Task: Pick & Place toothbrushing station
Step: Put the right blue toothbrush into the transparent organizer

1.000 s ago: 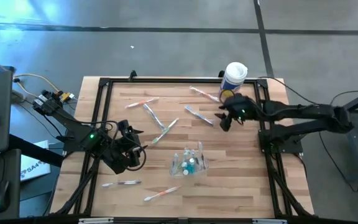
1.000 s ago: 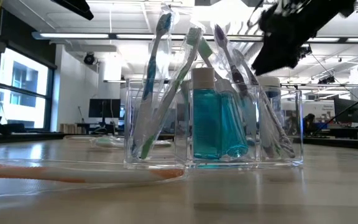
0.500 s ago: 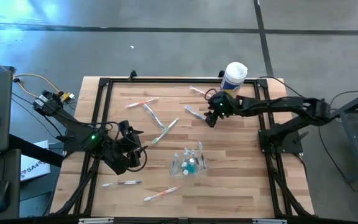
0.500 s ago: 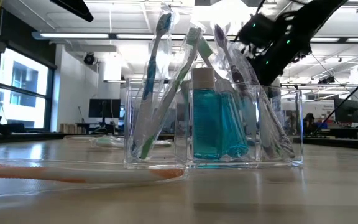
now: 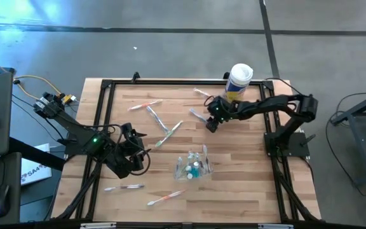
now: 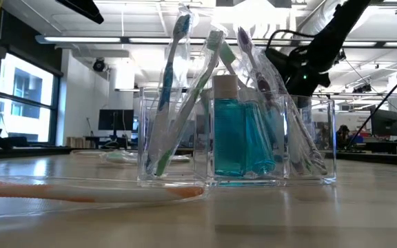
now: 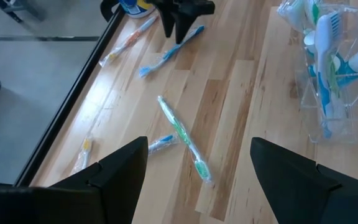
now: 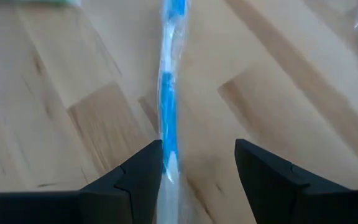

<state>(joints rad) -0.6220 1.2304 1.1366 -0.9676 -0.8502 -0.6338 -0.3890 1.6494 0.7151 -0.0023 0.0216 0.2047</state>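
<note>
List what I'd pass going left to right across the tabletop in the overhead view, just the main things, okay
Left gripper, open, waiting near the table's left edge → clear toothbrush holder with blue bottles → right gripper, open over a wrapped blue toothbrush → white canister at the far right corner.

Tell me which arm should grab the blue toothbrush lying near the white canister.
Right. The right gripper is open directly over the blue toothbrush; the left gripper waits far across the table.

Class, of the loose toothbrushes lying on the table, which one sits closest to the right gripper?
The blue-handled toothbrush directly under the right gripper, between its open fingers; the others lie farther off.
</note>
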